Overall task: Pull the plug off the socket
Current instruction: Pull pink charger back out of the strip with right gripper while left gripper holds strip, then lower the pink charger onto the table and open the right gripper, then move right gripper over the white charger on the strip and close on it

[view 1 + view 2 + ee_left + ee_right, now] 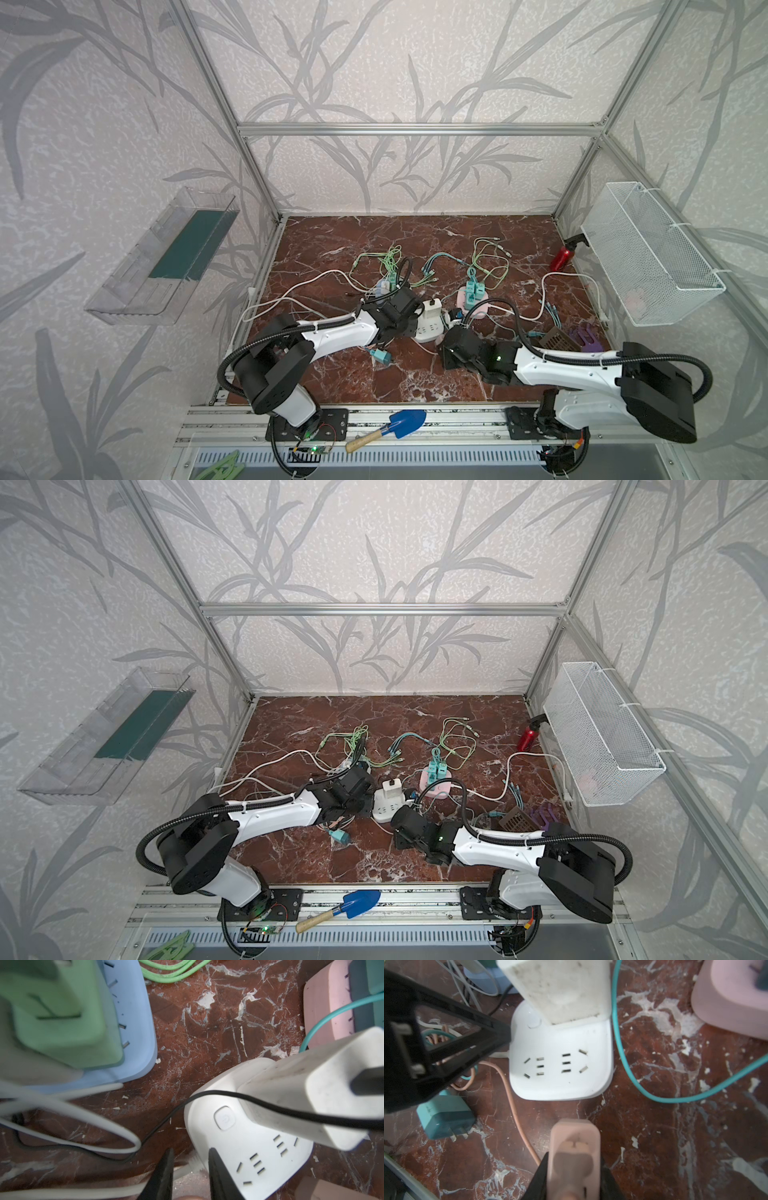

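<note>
**Top views.** A red-brown marble table [332, 374] carries a white square plastic power strip [428, 330] near its middle. A white cube adapter [433, 307] stands in the strip's far sockets. The left end effector [409, 322] sits at the strip's left edge, and the right end effector [445, 341] sits just off its near edge. Both top views show bare marble along the near table edge between the two arms, and along the far edge by the back wall. Cables, a pale blue power strip [382, 286] and a pink power strip [471, 297] crowd the middle band.

**Left wrist view.** The left end effector [190, 1167] is released. Its black fingers [164, 1174] stand slightly apart, one overlapping the rim of the white strip [239, 1147]. A thin black cable [207, 1095] crosses the strip. Open marble separates the white strip from the blue one [133, 1022].

**Right wrist view.** The right end effector [574, 1169] is clenched on a pale pink plastic plug [575, 1142]. The plug is clear of the white strip [560, 1076], and marble shows between it and the strip's near edge. Its pink cable [512, 1101] passes the strip's corner. A teal plug [444, 1118] lies loose on the table beside it. A finger of the left end effector [467, 1032] meets the strip's side edge. A teal cable [623, 1053] loops over otherwise bare marble on the opposite side.
</note>
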